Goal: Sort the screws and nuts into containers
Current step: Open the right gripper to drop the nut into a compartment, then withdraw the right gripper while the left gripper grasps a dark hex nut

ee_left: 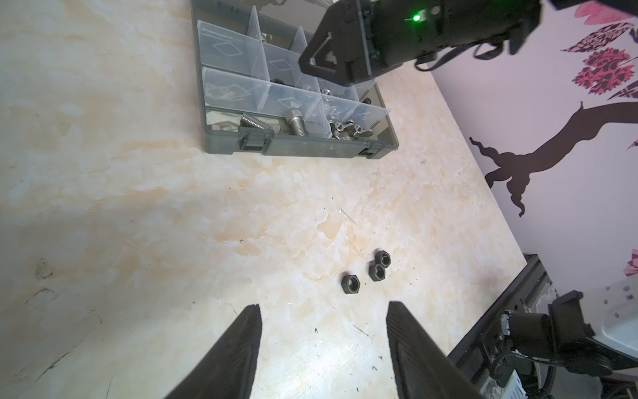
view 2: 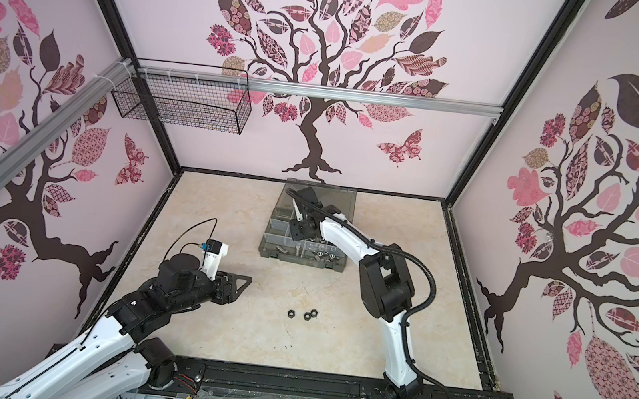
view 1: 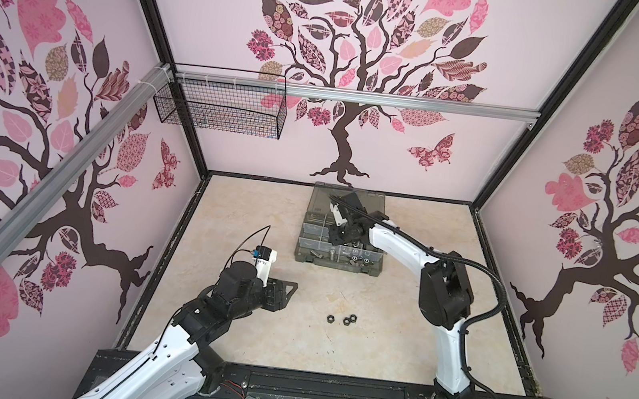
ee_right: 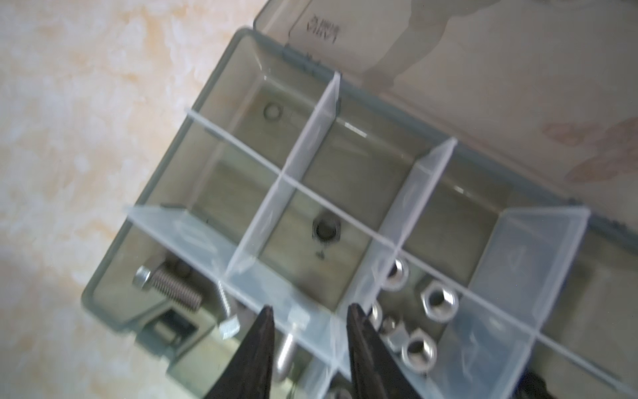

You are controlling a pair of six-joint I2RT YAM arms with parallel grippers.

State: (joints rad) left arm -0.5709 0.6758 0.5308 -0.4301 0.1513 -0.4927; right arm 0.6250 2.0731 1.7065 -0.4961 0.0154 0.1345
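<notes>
— Pale walls (view 1: 418, 171) with tree decals, marbled tabletop (view 1: 249, 338). Where's the organizer case (view 1: 338, 265)?

— At the back, lid open. Over its containers (ee_right: 431, 165) hangs the right gripper (ee_right: 310, 308), jaws a narrow gap apart, nothing between them.

— And the left gripper (ee_left: 324, 305)?

— Wide and empty, above bare table near three black nuts (ee_left: 377, 273).

— What's already in the case?

— Some silver screws (ee_left: 255, 121) in the front row, silver nuts (ee_right: 440, 304) in the middle row, and a lone black nut (ee_right: 326, 232) in the cell beside those.
</notes>
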